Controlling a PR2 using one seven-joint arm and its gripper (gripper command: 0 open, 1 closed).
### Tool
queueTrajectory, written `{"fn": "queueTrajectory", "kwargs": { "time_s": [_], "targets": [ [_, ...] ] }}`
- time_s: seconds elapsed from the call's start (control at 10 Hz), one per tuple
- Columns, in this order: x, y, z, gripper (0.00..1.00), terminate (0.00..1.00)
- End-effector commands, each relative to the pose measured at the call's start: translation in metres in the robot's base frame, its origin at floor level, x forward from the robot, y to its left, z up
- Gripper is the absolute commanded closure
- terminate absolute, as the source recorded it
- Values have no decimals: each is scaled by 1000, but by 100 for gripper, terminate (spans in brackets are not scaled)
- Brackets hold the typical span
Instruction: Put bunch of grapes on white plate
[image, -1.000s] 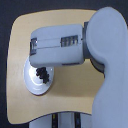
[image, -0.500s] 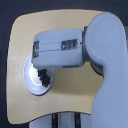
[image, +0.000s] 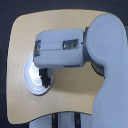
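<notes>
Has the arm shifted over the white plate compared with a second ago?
Yes. The arm has slid toward the exterior view's right, uncovering more of the white plate on the table.

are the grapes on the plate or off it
On it, as far as shows: the bunch of grapes lies over the white plate, beneath the end effector. Whether it's released, cannot tell.

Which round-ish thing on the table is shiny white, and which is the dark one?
The white plate is the shiny white one, a wide round dish. The bunch of grapes is the small dark cluster over the plate, just below the robot's gripper.
</notes>
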Motion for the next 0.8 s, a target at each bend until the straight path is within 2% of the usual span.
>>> {"fn": "queueTrajectory", "kwargs": {
  "time_s": [0.0, 0.7],
  "targets": [
    [-8, 9, -4, 100, 0],
    [-7, 8, 9, 100, 0]
  ]
}}
